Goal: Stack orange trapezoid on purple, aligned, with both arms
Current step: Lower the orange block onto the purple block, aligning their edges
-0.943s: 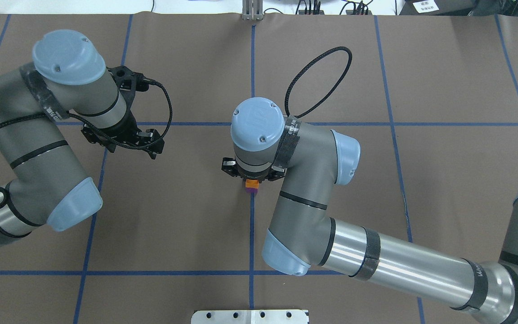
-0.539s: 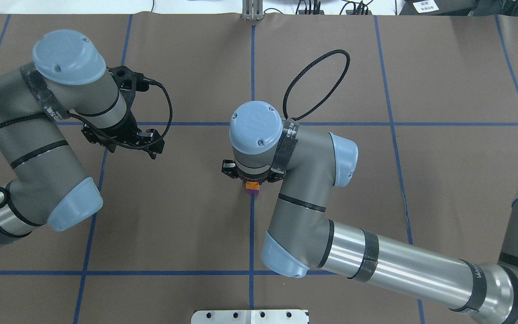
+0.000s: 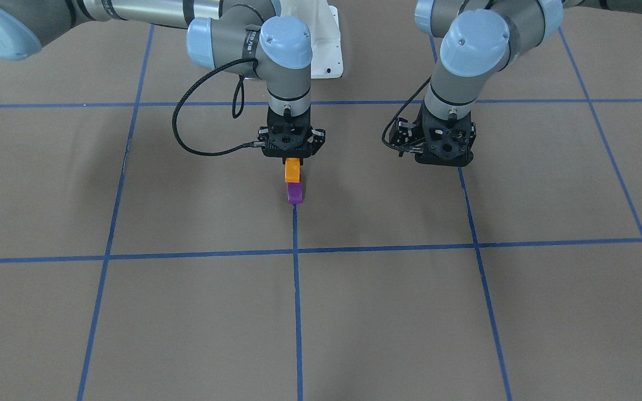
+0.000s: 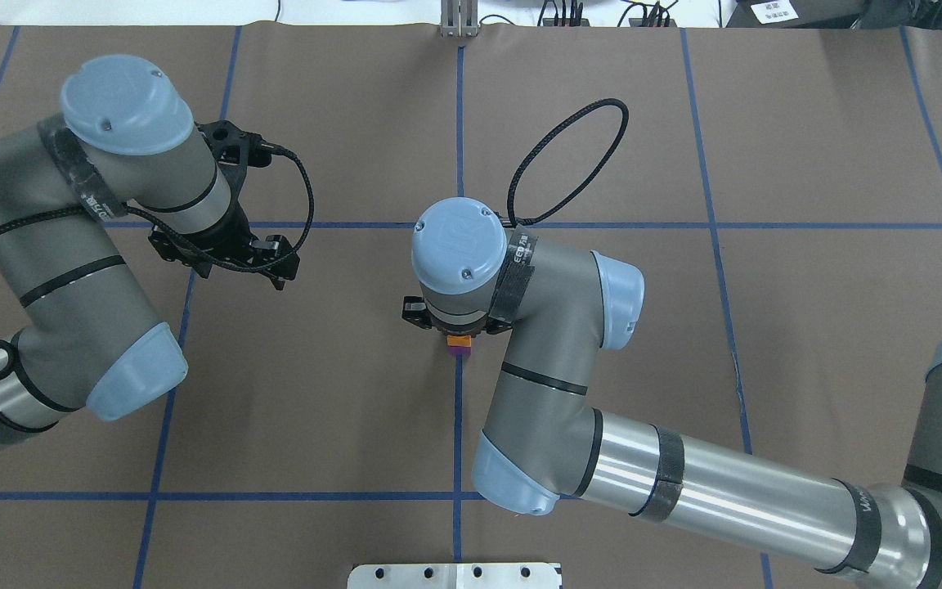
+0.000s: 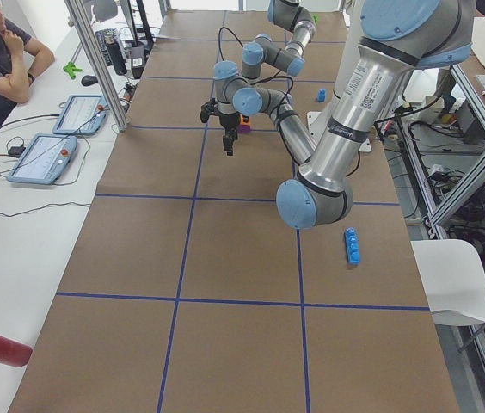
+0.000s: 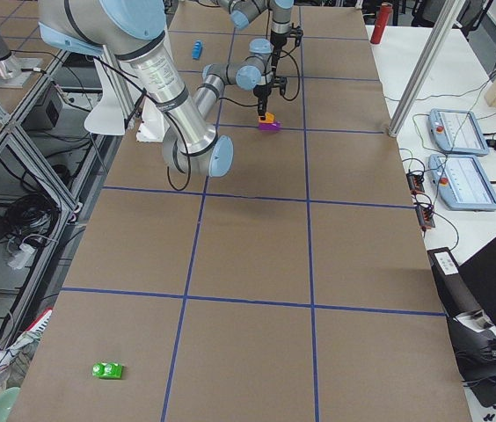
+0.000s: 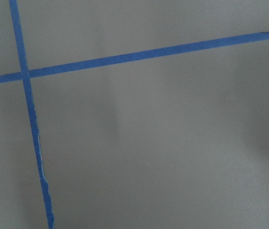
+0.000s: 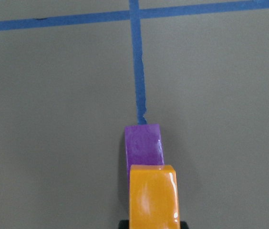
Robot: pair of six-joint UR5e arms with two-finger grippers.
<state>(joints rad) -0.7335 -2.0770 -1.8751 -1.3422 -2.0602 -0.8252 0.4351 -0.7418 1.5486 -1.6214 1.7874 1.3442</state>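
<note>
— The right arm [image 4: 557, 327] has kept its wrist over the two bricks, see?
— Yes, jaws clamped on the orange trapezoid [image 3: 292, 170], touching or just above the purple [image 3: 295, 193] on the surface [image 3: 187, 312]. Looks light, stiff, slick; I'd pinch the flat sides.
— Wrist points straight down. And the left arm [image 4: 70, 245]?
— Hangs well apart; its jaws are wide open

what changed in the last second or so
The right gripper, shut on the orange trapezoid, has eased down a little, bringing the brick closer onto the purple. Whether it is fully seated cannot be told. The grip was not let go. The left gripper and the purple stayed where they were.
</note>
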